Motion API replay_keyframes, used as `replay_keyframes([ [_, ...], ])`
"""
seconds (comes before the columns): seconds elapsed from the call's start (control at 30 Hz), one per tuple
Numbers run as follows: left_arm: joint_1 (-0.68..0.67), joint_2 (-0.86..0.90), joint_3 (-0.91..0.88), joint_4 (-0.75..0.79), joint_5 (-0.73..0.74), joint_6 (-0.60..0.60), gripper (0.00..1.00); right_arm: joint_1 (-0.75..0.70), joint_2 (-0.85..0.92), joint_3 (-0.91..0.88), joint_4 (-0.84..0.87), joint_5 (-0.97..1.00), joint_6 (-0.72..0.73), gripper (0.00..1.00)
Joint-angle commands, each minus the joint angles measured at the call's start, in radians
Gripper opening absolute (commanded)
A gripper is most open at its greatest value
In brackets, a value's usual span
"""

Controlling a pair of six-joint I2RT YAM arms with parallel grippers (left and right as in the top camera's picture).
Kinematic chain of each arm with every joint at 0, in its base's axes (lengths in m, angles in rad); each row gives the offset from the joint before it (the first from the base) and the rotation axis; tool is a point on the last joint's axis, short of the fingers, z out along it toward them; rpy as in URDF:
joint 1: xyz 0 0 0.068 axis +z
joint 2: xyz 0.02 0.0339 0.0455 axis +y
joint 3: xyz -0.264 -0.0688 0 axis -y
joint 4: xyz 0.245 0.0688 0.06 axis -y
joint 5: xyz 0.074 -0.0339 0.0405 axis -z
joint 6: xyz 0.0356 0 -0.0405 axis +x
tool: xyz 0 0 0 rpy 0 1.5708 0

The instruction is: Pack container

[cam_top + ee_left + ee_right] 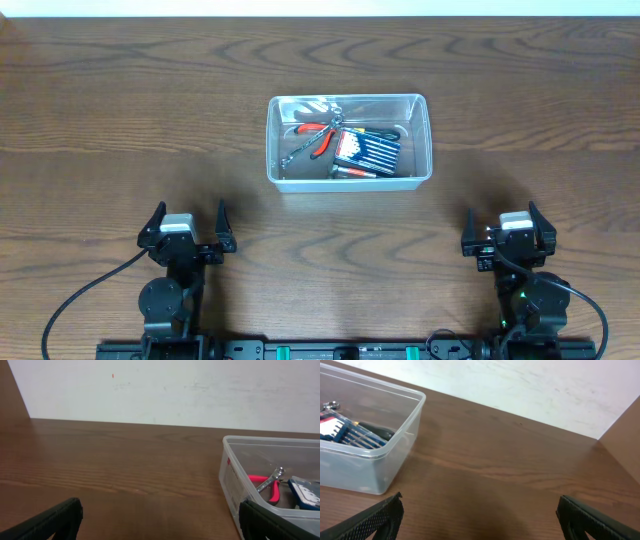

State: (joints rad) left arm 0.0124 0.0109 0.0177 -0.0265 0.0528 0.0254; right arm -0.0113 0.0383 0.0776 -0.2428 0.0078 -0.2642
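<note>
Currently the container [272,140] is sitting on the surface [120,120], holding red pliers [318,135], a wrench [298,152] and a blue bit set [367,150]. The left pincer [190,212] and right pincer [501,213] are waiting well short of its near wall, fingers apart. Reaching in low, you are risking clipping its rim and shoving it.

Both arms [165,298] are black, at the ends of a black bar [300,351] with green marks. The left gripper [190,212] and right gripper [502,214] each have a grey block and bumpy black fingers [50,520]. Thin black cables [80,300] curl beside the bar.
</note>
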Motion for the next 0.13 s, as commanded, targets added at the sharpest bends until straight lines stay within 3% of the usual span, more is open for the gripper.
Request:
replay_keyframes([
  [0.0,0.003,-0.005,-0.014,-0.040,0.007,-0.009,0.98,-0.008,-0.001,-0.003,-0.001,0.000,0.017,0.99],
  [0.1,0.003,-0.005,-0.014,-0.040,0.007,-0.009,0.99,-0.008,-0.001,-0.003,-0.001,-0.001,0.017,0.99],
])
